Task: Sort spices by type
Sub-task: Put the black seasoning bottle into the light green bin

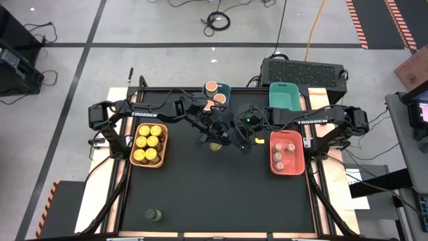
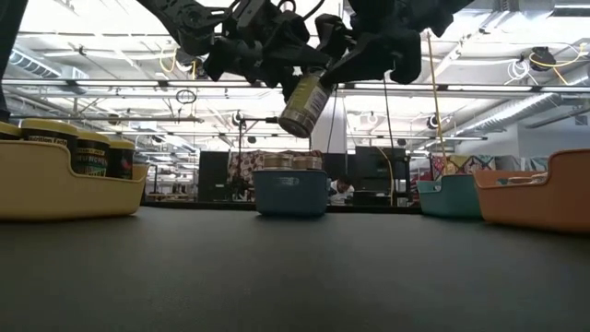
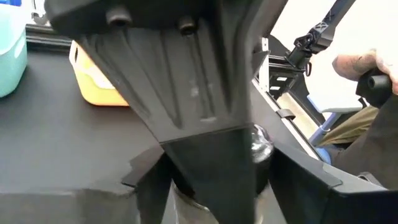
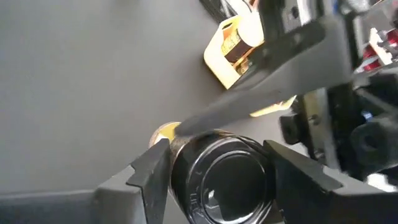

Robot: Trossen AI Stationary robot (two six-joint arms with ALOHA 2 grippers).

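Note:
A yellow-lidded spice jar (image 2: 304, 106) hangs tilted in the air over the table's middle, with both grippers on it. My left gripper (image 1: 208, 134) reaches in from the left and my right gripper (image 4: 216, 152) from the right. In the high view only the jar's yellow end (image 1: 215, 145) shows below the two grippers. Several yellow-lidded jars (image 1: 148, 143) stand in the orange bin at the left. Peach-topped jars (image 1: 214, 92) stand in the blue bin at the far edge. Pinkish-topped jars (image 1: 285, 152) sit in the red bin. A dark olive jar (image 1: 153, 214) stands alone near the front left. My left gripper has one finger (image 4: 267, 81) lying along the jar's side, up toward the yellow lid (image 4: 165, 132). Its other finger is hidden by the jar and the right gripper. My right gripper pinches the jar's base end (image 4: 221, 177) between its two fingers (image 4: 152, 171). It comes from the table's right, slanting down. The jar is lifted clear and tilted, its lid end away from this gripper.
The orange bin (image 1: 162, 127) is at the left, the blue bin (image 1: 225, 86) and the teal bin (image 1: 284, 95) at the far edge, and the red bin (image 1: 273, 137) at the right. A person's hand (image 3: 357, 62) shows beyond the table's right side.

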